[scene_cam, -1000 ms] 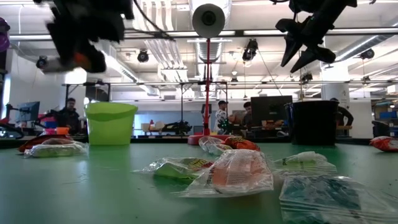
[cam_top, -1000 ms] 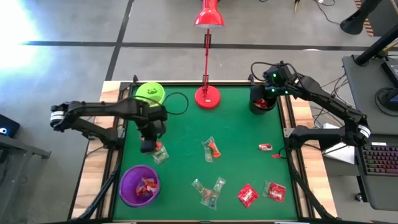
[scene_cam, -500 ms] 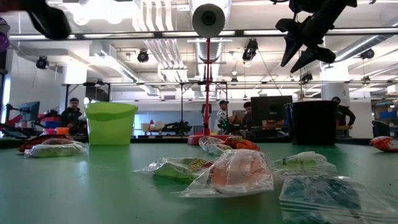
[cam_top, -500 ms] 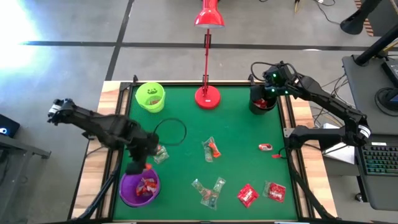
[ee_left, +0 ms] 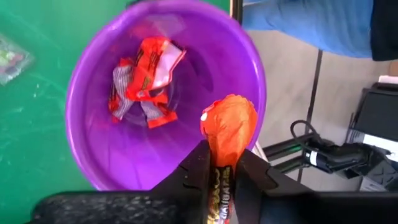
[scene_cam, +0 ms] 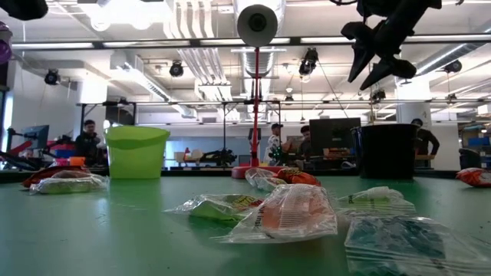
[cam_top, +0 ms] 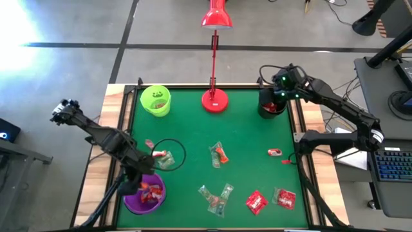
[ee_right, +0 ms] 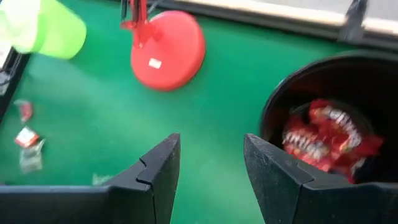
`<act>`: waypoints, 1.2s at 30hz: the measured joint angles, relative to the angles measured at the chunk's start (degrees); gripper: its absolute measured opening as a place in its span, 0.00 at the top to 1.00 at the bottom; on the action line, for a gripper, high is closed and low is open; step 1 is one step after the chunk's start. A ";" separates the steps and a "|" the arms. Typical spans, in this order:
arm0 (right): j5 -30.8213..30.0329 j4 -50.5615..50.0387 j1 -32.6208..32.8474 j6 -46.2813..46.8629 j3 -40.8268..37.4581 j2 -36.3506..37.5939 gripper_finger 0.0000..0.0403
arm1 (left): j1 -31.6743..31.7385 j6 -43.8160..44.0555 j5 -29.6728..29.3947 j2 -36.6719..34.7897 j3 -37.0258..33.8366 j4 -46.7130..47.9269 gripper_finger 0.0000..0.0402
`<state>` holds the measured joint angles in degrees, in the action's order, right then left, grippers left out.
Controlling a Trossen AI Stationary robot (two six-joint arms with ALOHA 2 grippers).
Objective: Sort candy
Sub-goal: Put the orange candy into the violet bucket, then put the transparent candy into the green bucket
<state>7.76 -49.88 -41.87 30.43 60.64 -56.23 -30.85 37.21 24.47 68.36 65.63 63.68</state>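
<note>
One orange candy (ee_left: pixel 227 127) clamped in left gripper (ee_left: pixel 219 180), lower centre, over purple cup (ee_left: pixel 93 81): release centred. Right gripper (ee_right: pixel 208 165) apart, idle.

Orange candy (ee_left: pixel 229 127) over purple cup (ee_left: pixel 93 74); red-and-white sweets (ee_left: pixel 146 78) inside.
</note>
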 joint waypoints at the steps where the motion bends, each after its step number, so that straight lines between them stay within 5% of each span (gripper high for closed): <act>1: 0.87 -0.32 0.44 0.41 0.00 0.00 0.58 | 0.00 0.00 -0.12 0.00 -0.02 -0.77 0.88; 10: 3.27 -0.39 8.75 2.57 0.00 0.00 0.58 | -0.02 0.37 -6.42 0.02 0.13 -3.60 0.70; 25: 4.71 9.95 31.36 2.78 0.00 -0.34 0.58 | 0.06 12.80 -34.14 0.02 0.13 -3.53 0.71; 36: 5.83 13.47 43.79 1.76 0.00 -7.63 0.58 | 0.29 21.59 -37.72 0.02 0.13 -4.33 0.71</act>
<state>13.58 -36.41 1.92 32.19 60.64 -63.86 -30.57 58.80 -13.25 68.38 65.76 59.35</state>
